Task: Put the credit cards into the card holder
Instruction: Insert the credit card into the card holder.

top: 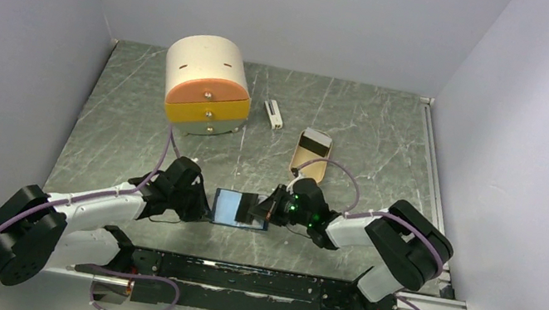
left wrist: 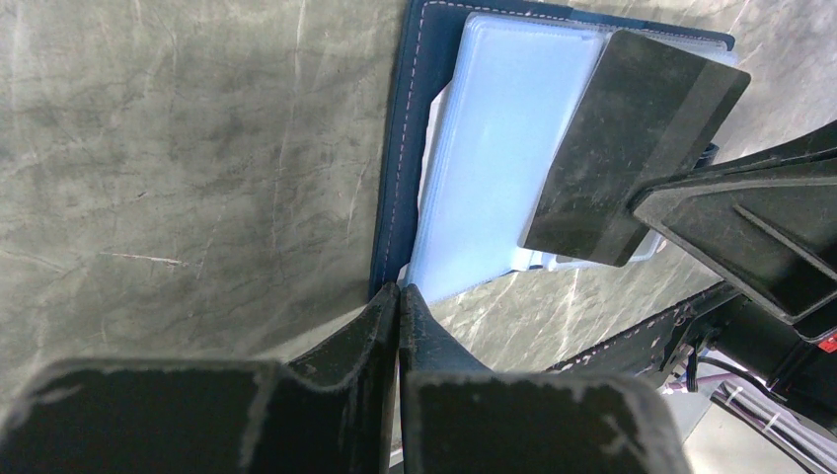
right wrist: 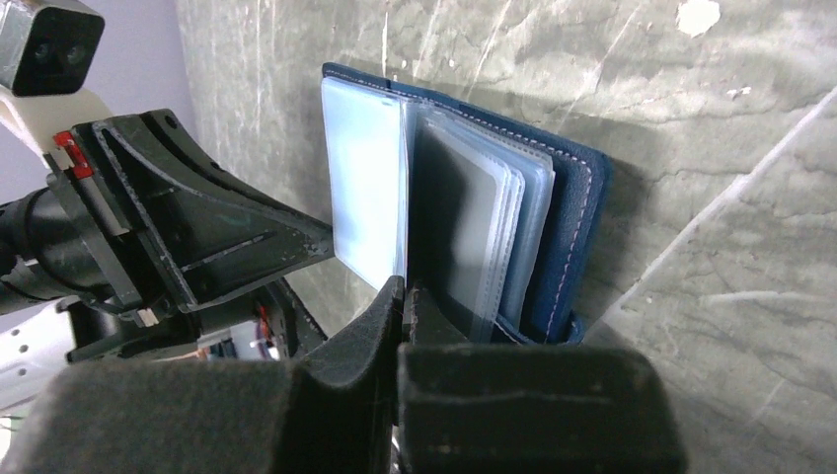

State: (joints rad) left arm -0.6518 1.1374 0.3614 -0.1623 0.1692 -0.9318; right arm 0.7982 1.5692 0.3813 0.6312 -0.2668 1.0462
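left hand (left wrist: pixel 398 304) pinched shut on near corner of the card holder (top: pixel 229 206), pinning it open and flat on the tabletop (top: pixel 375 138), centre front between the arms. clear plastic sleeves (left wrist: pixel 494 148) fanned out. one credit card (left wrist: pixel 632 148), dark face with a stripe, hangs tilted over the sleeves, not yet in a pocket. right hand (right wrist: pixel 402 296) clamped shut on that card. insertion looks mid-way; can't tell if any sleeve already holds a card, more cards in the tan tin. behind: round-topped drawer box (top: pixel 207 85) back left, white bar (top: pixel 274 114), tan tin (top: pixel 311 151), all well apart, nothing blocking except the floppy sleeves
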